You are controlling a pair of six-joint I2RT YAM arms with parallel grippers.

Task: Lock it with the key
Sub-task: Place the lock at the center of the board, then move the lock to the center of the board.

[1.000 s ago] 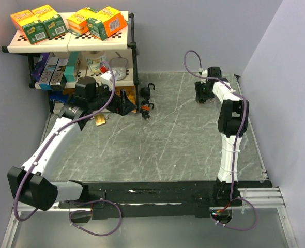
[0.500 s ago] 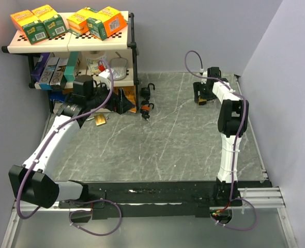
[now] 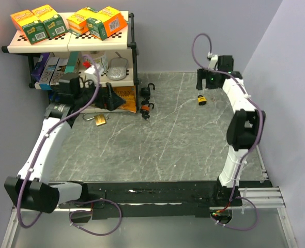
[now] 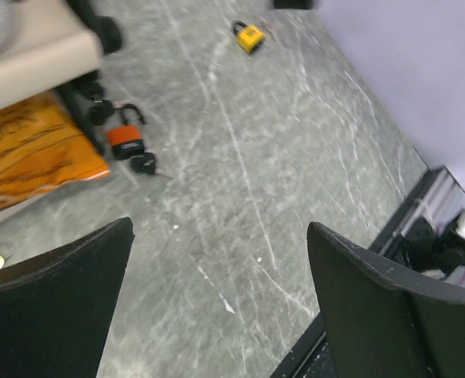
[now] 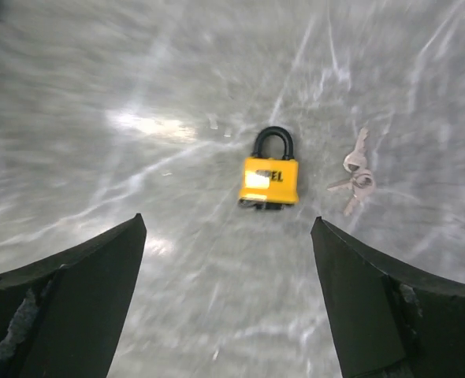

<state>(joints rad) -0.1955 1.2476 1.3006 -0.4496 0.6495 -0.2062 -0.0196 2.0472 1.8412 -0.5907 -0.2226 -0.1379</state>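
The right gripper (image 5: 226, 223) was seen with its fingers (image 5: 75, 299) spread wide and nothing pinched between them. The yellow padlock (image 5: 270, 178) lay flat on the grey marbled table (image 5: 98, 157), beyond the fingertips and roughly in line with the gap, its black shackle pointing away from them. A small bunch of keys (image 5: 356, 172) lay just beside it, towards the right-hand finger and apart from the lock body. No obstacle was seen between the fingers and the padlock.

The left gripper (image 4: 218, 227) was likewise held open, its fingers (image 4: 51, 315) wide apart over bare table. Ahead of its left-hand finger an orange padlock (image 4: 125, 138) was seen, with a dark key (image 4: 146, 164) just beside it. An orange packet (image 4: 27, 153) lay further to that side, under the edge of a shelf unit (image 3: 70, 44). From above, a black padlock (image 3: 148, 91) was seen just past the orange one, and a brass padlock (image 3: 100, 120) lay behind the left fingers.

Whether the yellow padlock's shackle was seated could not be told, and a dark detail at its lower edge was blurred. In the top view, the left fingers were hard to separate from the dark clutter at the shelf's foot.
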